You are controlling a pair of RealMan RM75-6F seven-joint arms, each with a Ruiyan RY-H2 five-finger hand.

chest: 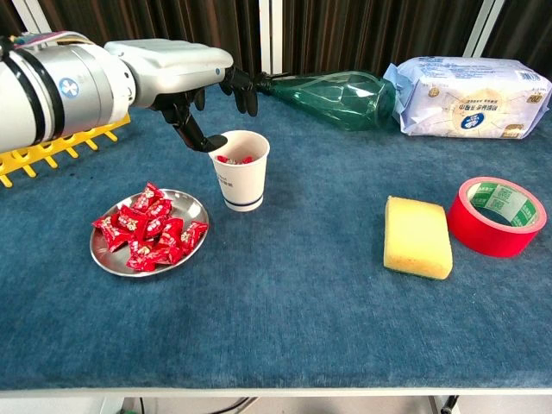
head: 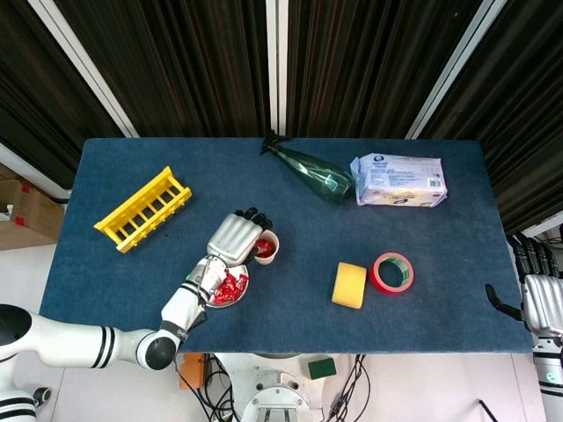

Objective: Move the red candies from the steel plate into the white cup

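Nearest the chest camera, the steel plate point(chest: 102, 252) sits on the blue worktop point(chest: 285, 310) holding a good heap of red candies point(chest: 145, 228), wrapped and piled mostly toward its near and left side, so by my judgement the bulk of the task is not yet done. Just beyond and to the right of the plate stands the white cup point(chest: 241, 171), upright and a little apart from the plate's rim; a few red candies show inside it below the lip, and the head view also shows red within the cup point(head: 264, 248), so some of the transfer has been made. Above the cup hangs the left hand point(chest: 191, 73), its fingers spread apart over and behind the cup's mouth with nothing visible between them, one dark fingertip reaching down close to the near-left rim. The right hand point(head: 538, 294) rests at the far right edge of the head view, off the worktop, fingers apart and empty. Many candies remain to be carried across.
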